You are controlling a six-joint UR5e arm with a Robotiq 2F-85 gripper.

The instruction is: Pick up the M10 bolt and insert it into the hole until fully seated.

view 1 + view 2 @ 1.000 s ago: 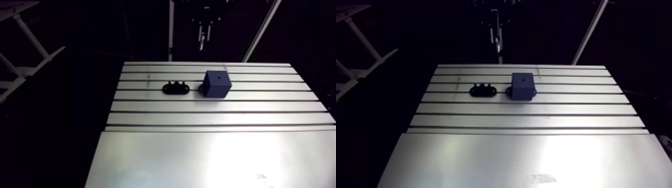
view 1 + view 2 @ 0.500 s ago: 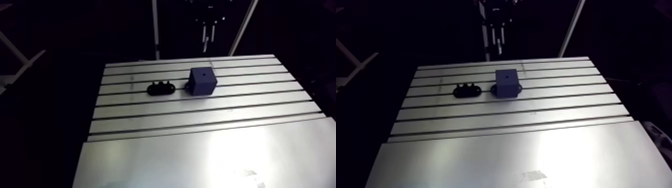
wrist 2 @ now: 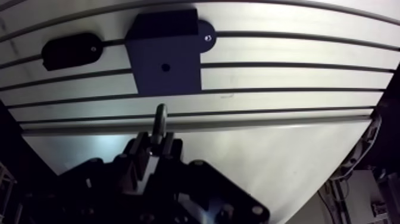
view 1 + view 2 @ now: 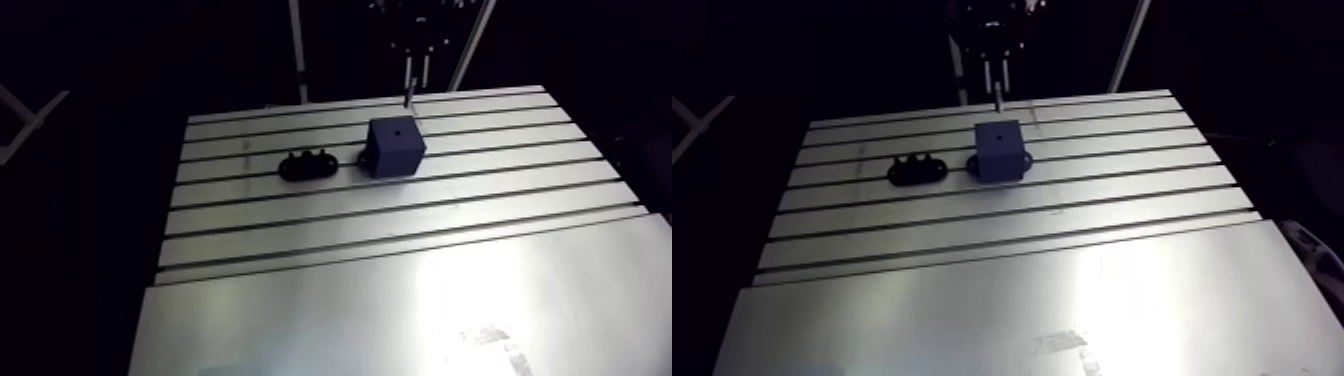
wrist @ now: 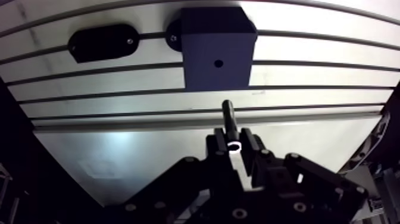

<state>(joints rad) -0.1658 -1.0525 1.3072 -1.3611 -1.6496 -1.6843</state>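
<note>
Just short of the block (image 5: 217,56) on the surface (image 5: 321,77) | tool (image 5: 234,146) clamped on the bolt (image 5: 228,116), shaft sticking out ahead | tool has closed in on the block since earlier | bolt not yet over the hole (image 5: 218,62); alignment comes next
</note>
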